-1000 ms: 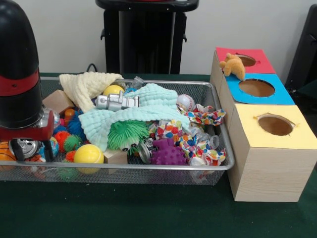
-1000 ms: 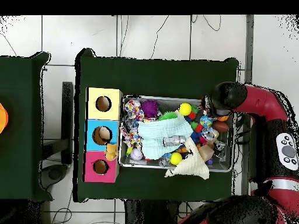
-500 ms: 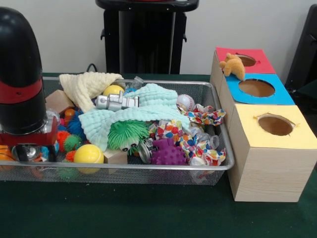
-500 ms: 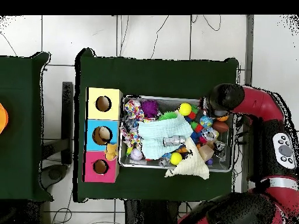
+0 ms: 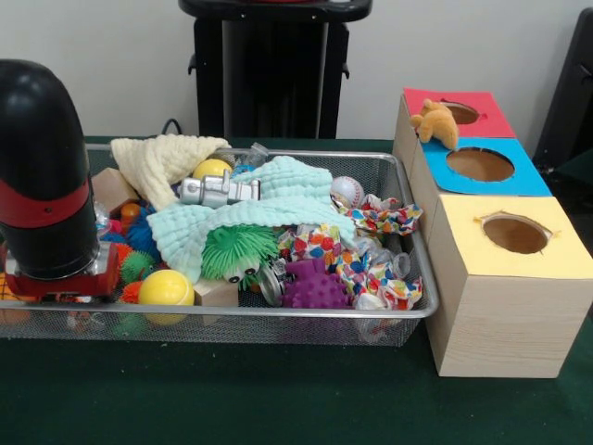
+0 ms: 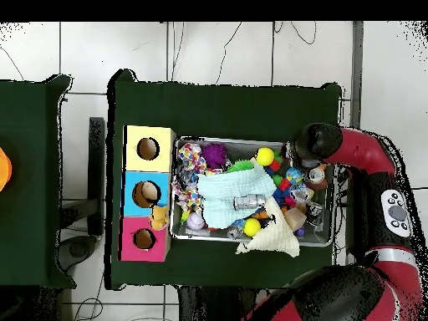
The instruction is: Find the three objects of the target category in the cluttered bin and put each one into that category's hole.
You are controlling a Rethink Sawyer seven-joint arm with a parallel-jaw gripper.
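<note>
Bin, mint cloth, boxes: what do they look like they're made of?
The bin: silver wire mesh with a shiny metal rim; its contents show through the wall. The mint cloth: soft fabric, likely terry or waffle weave, judging by its nubby surface and limp folds. The boxes: pale matte wood or wood-look board, with visible grain; tops look like coloured paper, torn at the yellow hole.

The arm's black and red wrist (image 5: 42, 176) hides the bin's (image 5: 278, 315) left end and the toys there. The gripper's fingers cannot be made out. The mint cloth (image 5: 250, 218) covers toys beneath it.
</note>
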